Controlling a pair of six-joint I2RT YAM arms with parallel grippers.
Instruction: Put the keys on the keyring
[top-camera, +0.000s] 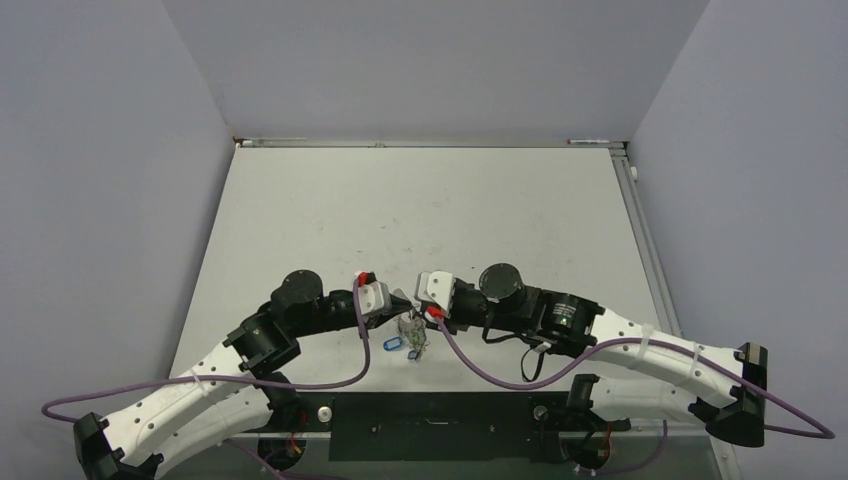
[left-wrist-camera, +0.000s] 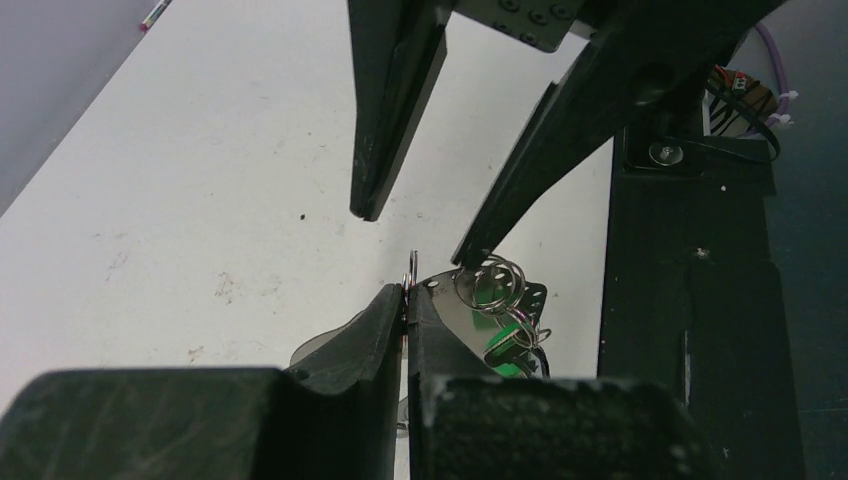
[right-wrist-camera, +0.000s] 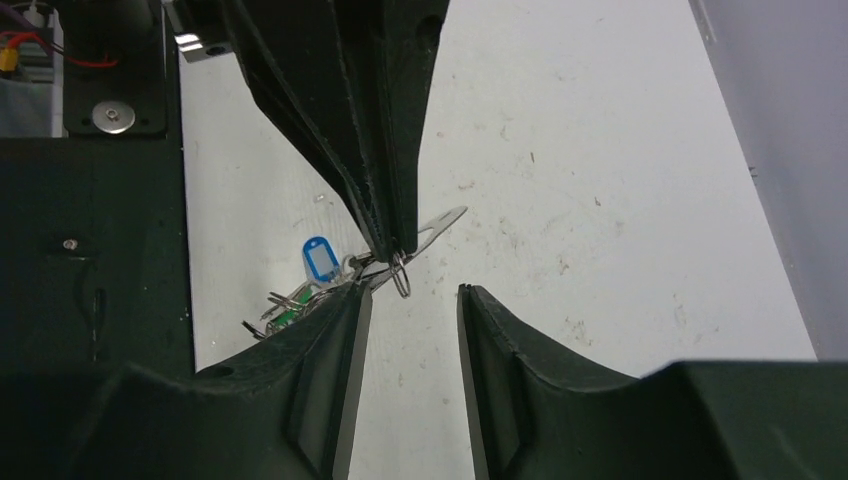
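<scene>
My left gripper (left-wrist-camera: 407, 292) is shut on a thin silver ring (left-wrist-camera: 411, 268), seen edge-on; it looks like the keyring. The keys hang from it in a bunch: small split rings (left-wrist-camera: 490, 280), a green tag (left-wrist-camera: 505, 345), a blue tag (right-wrist-camera: 318, 258) and a bare silver key (right-wrist-camera: 443, 220). In the top view the bunch (top-camera: 405, 340) dangles well above the table, between the two wrists. My right gripper (right-wrist-camera: 412, 292) faces the left gripper (right-wrist-camera: 393, 250) tip to tip and is open. Nothing lies between its fingers; its left fingertip (right-wrist-camera: 358, 295) sits against the bunch.
The white table (top-camera: 420, 210) is scuffed. A black mounting plate (top-camera: 440, 420) runs along its near edge under the arm bases. Purple cables (top-camera: 480, 370) loop from both wrists. A pen (top-camera: 590, 142) lies at the far edge. Grey walls enclose three sides.
</scene>
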